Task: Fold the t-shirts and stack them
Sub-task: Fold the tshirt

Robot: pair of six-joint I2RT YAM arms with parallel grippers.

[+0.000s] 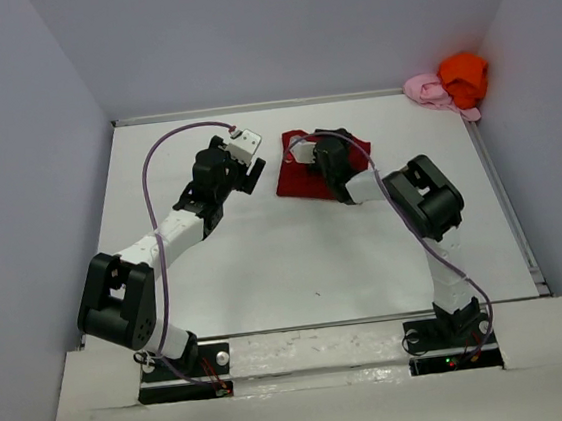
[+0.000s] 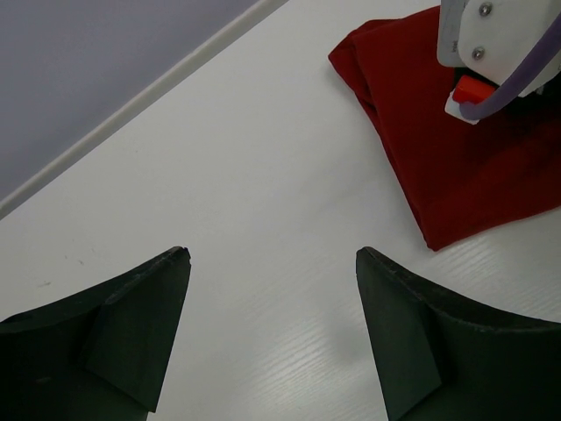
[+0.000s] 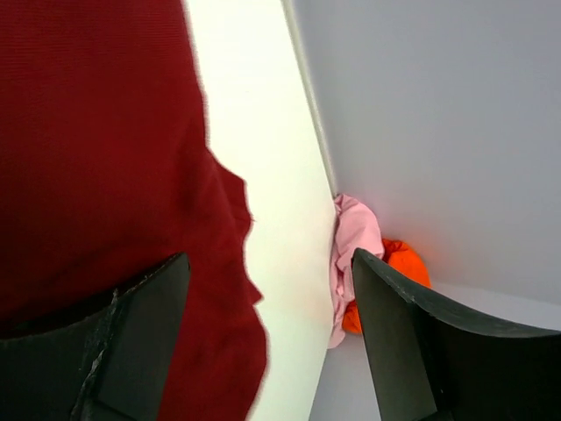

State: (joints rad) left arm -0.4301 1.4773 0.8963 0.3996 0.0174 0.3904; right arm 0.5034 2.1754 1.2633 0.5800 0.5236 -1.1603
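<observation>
The dark red t-shirt [image 1: 298, 177] lies folded into a small rectangle at the back middle of the table [image 1: 267, 272]. My right gripper [image 1: 335, 154] hovers over its right part. In the right wrist view that gripper [image 3: 267, 263] is open with nothing between its fingers, the red cloth [image 3: 96, 158] spread under its left finger. My left gripper [image 1: 253, 176] stands just left of the shirt, open and empty [image 2: 272, 263] above bare table, with the shirt's near corner [image 2: 456, 167] ahead to its right. The orange t-shirt [image 1: 463, 76] and the pink t-shirt [image 1: 427, 90] lie crumpled together in the back right corner.
Grey walls enclose the table on the left, back and right, and a raised rail [image 1: 506, 197] runs along its right edge. The right wrist's white camera mount with a purple cable [image 2: 500, 44] hangs over the red shirt. Pink [image 3: 355, 246] and orange [image 3: 405, 263] cloth shows against the wall.
</observation>
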